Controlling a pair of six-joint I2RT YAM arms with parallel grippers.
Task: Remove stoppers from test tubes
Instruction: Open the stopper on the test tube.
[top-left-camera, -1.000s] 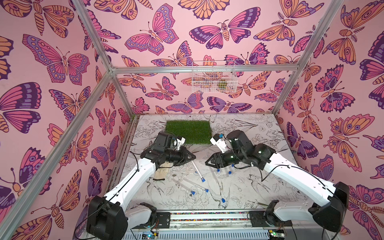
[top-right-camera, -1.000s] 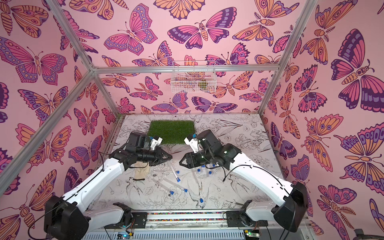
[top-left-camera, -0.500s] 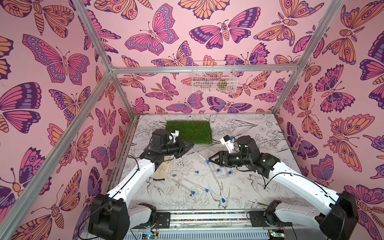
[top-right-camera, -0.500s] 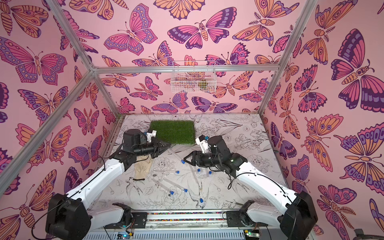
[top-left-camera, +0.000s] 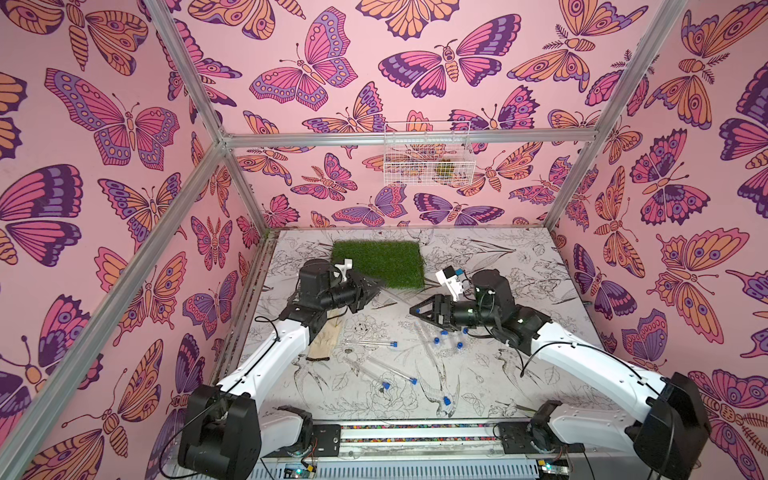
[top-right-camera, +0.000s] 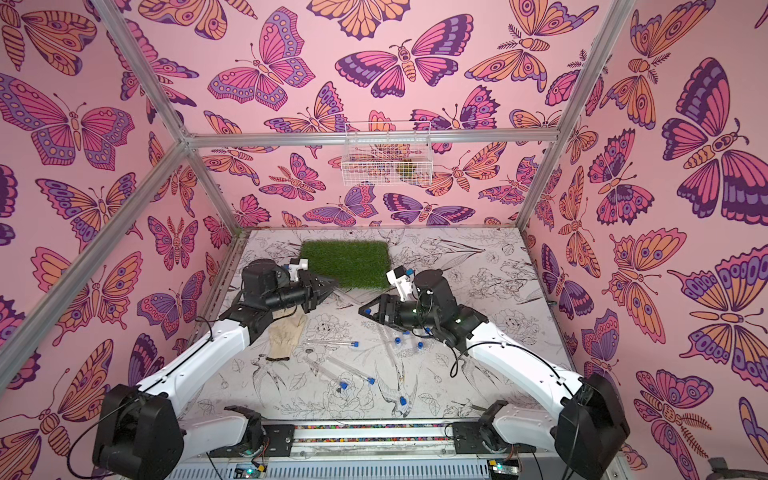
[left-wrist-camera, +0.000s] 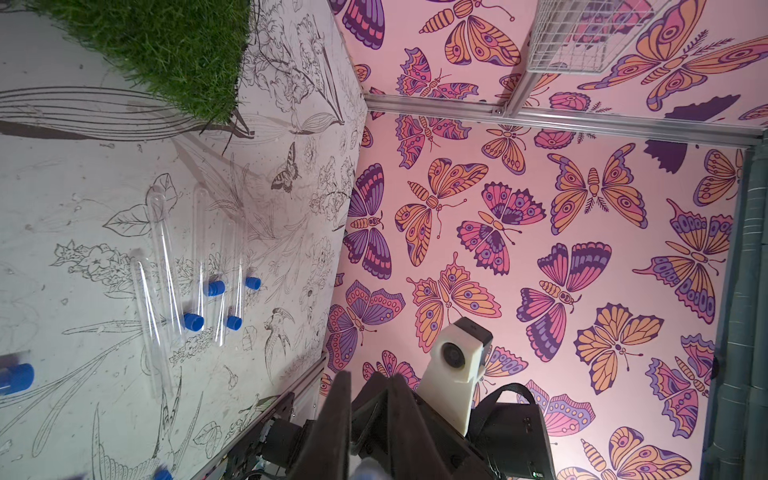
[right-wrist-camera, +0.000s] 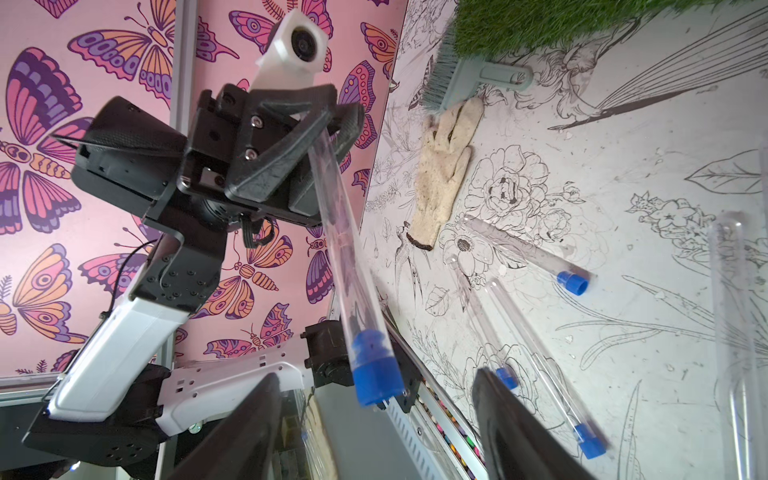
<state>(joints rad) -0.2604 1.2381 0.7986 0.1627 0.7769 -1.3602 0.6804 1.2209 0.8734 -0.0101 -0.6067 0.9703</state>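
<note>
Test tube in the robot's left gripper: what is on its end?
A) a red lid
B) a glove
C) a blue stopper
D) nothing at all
C: the right wrist view shows the test tube held by the left gripper with a blue stopper plugging its free end.

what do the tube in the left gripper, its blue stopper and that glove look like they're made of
The held tube: clear, glossy, glass or hard plastic; the wall shows through it. Its stopper: opaque blue, smooth, probably plastic or rubber, with a moulded step. The glove: beige fabric, dull, fuzzy, soiled, lying limp.
</note>
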